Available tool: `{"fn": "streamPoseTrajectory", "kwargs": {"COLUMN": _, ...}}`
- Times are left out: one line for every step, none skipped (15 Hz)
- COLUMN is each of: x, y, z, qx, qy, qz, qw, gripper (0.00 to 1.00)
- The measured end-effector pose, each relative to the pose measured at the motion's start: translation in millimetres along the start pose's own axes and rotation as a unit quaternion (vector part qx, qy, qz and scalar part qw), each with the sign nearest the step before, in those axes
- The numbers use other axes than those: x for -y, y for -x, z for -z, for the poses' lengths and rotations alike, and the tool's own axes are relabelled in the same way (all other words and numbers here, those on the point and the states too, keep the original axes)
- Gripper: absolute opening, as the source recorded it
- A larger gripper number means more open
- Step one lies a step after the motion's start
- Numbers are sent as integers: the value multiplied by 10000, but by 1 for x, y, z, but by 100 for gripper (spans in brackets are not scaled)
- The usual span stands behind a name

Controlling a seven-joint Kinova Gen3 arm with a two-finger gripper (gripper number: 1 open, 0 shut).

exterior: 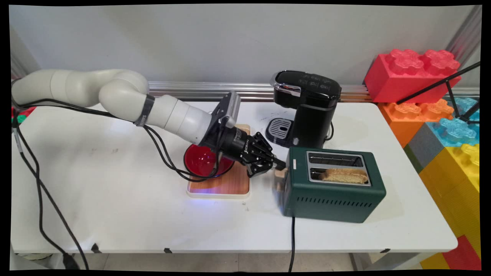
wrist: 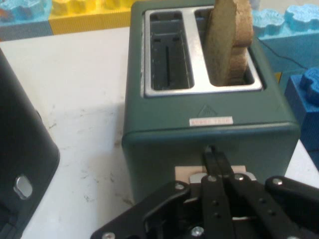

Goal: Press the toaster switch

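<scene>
**Gripper at the toaster's lever**

Fingers of the black gripper (exterior: 277, 165) are drawn together, their tips resting on the pale wooden lever (exterior: 280, 175) at the green toaster's (exterior: 333, 193) short end. In the main view the toaster lies at three o'clock from the gripper, its long axis running on toward three. Bread (exterior: 344, 175) stands in the nearer slot. At nine o'clock sits a red bowl (exterior: 203, 159) on a wooden board (exterior: 226, 184) — a black coffee machine (exterior: 307, 107) stands at one o'clock.
</scene>
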Motion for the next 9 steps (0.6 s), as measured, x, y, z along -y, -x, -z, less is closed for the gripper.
{"fn": "streamPoseTrajectory", "kwargs": {"x": 0, "y": 1, "z": -1, "qx": 38, "qy": -2, "qz": -4, "qw": 10000, "gripper": 0}}
{"fn": "streamPoseTrajectory", "kwargs": {"x": 0, "y": 3, "z": -2, "qx": 71, "qy": -5, "qz": -4, "qw": 10000, "gripper": 0}}
{"fn": "streamPoseTrajectory", "kwargs": {"x": 0, "y": 4, "z": -3, "qx": 110, "qy": -1, "qz": 3, "qw": 9999, "gripper": 0}}
{"fn": "streamPoseTrajectory", "kwargs": {"x": 0, "y": 6, "z": -4, "qx": 146, "qy": 4, "qz": 9, "qw": 9999, "gripper": 0}}
{"fn": "streamPoseTrajectory", "kwargs": {"x": -1, "y": 7, "z": -5, "qx": 174, "qy": 8, "qz": 16, "qw": 9998, "gripper": 0}}
{"fn": "streamPoseTrajectory", "kwargs": {"x": -1, "y": 8, "z": -6, "qx": 205, "qy": 11, "qz": 25, "qw": 9998, "gripper": 0}}
{"fn": "streamPoseTrajectory", "kwargs": {"x": -1, "y": 9, "z": -7, "qx": 226, "qy": 14, "qz": 32, "qw": 9997, "gripper": 0}}
{"fn": "streamPoseTrajectory", "kwargs": {"x": -1, "y": 9, "z": -8, "qx": 241, "qy": 16, "qz": 38, "qw": 9997, "gripper": 0}}
{"fn": "streamPoseTrajectory", "kwargs": {"x": -1, "y": 9, "z": -9, "qx": 251, "qy": 17, "qz": 43, "qw": 9997, "gripper": 0}}
